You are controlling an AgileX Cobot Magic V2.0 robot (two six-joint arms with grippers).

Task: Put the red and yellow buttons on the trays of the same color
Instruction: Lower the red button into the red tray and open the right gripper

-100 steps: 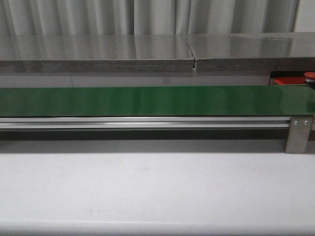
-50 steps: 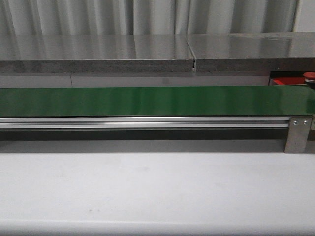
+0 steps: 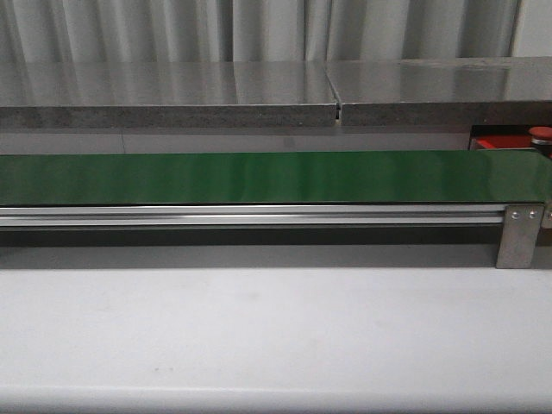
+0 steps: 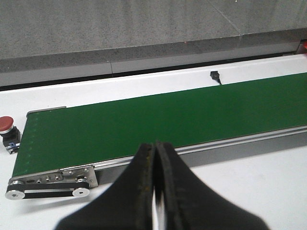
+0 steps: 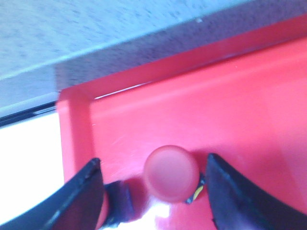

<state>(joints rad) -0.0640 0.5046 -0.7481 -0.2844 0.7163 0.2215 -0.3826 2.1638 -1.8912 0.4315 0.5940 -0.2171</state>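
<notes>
Since a second ago the front view has slid a little: the metal bracket (image 3: 520, 235) at the belt's right end and the seam in the grey ledge (image 3: 259, 90) both sit slightly further left, and the red patch at the far right edge does too. One long green belt (image 3: 259, 177) crosses the white table (image 3: 259, 336), and behind its right end one red tray (image 3: 496, 143) shows as a sliver, with a small red round thing at the frame's edge too cut off to identify. Neither arm appears in that view. By the right wrist camera, the right gripper (image 5: 156, 184) is spread, its two dark fingers (image 5: 79, 199) standing either side of one red button (image 5: 171, 172) without touching its cap; the button sits on the tray's floor near a corner of the low rim. By the left wrist camera, the left gripper (image 4: 154, 191) is pressed together with nothing between its fingers, hanging over the table just short of the belt. One second red-capped button on a dark base (image 4: 8, 130) stands on the table beside the belt's roller end (image 4: 48, 184), and one small black fitting (image 4: 215, 75) lies beyond the belt. No yellow button or yellow tray shows
</notes>
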